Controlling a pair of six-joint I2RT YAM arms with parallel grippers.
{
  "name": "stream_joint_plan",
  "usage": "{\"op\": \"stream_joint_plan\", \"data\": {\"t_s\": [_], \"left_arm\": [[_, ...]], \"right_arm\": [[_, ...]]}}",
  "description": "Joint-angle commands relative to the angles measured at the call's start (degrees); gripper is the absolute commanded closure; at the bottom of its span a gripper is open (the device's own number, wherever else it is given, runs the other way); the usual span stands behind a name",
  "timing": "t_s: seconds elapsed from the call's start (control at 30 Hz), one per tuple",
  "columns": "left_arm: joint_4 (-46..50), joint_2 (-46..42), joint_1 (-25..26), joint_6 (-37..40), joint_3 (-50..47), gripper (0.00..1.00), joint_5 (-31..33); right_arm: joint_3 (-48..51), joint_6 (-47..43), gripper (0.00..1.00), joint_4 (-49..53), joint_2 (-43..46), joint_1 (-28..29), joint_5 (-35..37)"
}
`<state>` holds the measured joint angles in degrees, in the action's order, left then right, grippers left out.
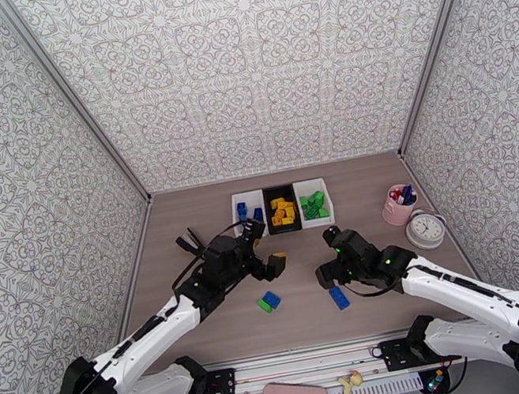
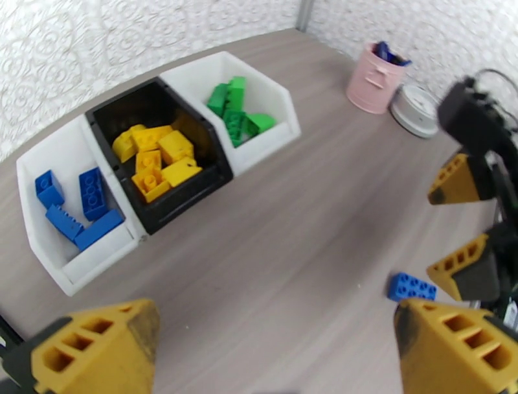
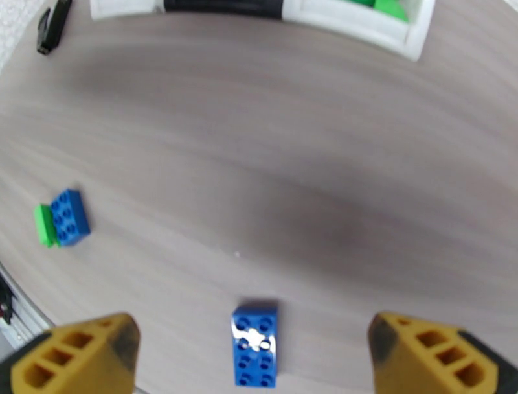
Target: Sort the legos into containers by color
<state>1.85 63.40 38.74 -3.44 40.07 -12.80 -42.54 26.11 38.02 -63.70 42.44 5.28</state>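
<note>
From above, the three containers [image 1: 310, 183] sit at the table's [image 1: 400, 265] far side. The left gripper [image 1: 267, 247] hovers just before them, the right gripper [image 1: 328, 255] near a loose blue lego [image 1: 339, 297], and a blue-and-green pair [image 1: 268, 302] lies apart.

Left wrist: jaws spread wide, empty. Blue legos [image 2: 78, 207] fill the left white bin, yellow legos [image 2: 155, 162] the black, green legos [image 2: 234, 110] the right white.

Right wrist: fingers wide apart, nothing held, and the blue lego lies between them, untouched.

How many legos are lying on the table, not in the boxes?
3: one blue lego lying alone, and left of it another blue lego touching a green lego. More may be hidden.
</note>
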Motion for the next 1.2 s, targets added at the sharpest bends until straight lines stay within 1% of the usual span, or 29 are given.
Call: {"op": "stream_joint_plan", "data": {"t_s": [0.0, 0.17, 0.4, 0.53, 0.67, 0.9, 0.97, 1.03, 1.17], "left_arm": [[2.9, -2.9, 0.5, 6.1, -1.4, 0.0, -4.8], [4.9, -4.8, 0.7, 7.8, -2.8, 0.0, -4.9], [5.0, -4.0, 1.1, 7.3, -3.3, 0.0, -5.0], [4.9, -3.3, 1.5, 7.4, -3.3, 0.0, -4.9], [5.2, -3.1, 1.5, 7.8, -3.3, 0.0, -4.8], [5.8, -3.3, 1.5, 7.8, -3.3, 0.0, -4.5], [5.8, -3.4, 1.5, 7.6, -3.5, 0.0, -4.4], [6.0, -3.6, 1.7, 7.4, -3.5, 0.0, -4.4], [6.6, -4.4, 1.9, 7.0, -3.6, 0.0, -4.2]], "right_arm": [[1.4, 3.0, 0.03, 3.4, -2.5, 0.9, -1.4], [2.4, 1.3, 0.02, 2.4, -7.2, 1.1, -2.8], [2.1, 0.8, 0.11, 1.6, -13.0, 1.1, -3.2], [1.6, 0.2, 0.22, 1.4, -16.0, 1.1, -2.1], [0.8, -0.1, 0.3, 1.6, -18.0, 1.1, -1.6], [0.8, 0.4, 0.51, 1.6, -18.8, 1.1, -1.8], [0.7, 0.3, 0.59, 1.8, -18.7, 1.1, -1.5], [0.3, 0.3, 0.63, 2.0, -18.4, 1.1, -1.1], [-0.8, 0.2, 0.65, 1.5, -17.0, 1.1, -0.7]]}}
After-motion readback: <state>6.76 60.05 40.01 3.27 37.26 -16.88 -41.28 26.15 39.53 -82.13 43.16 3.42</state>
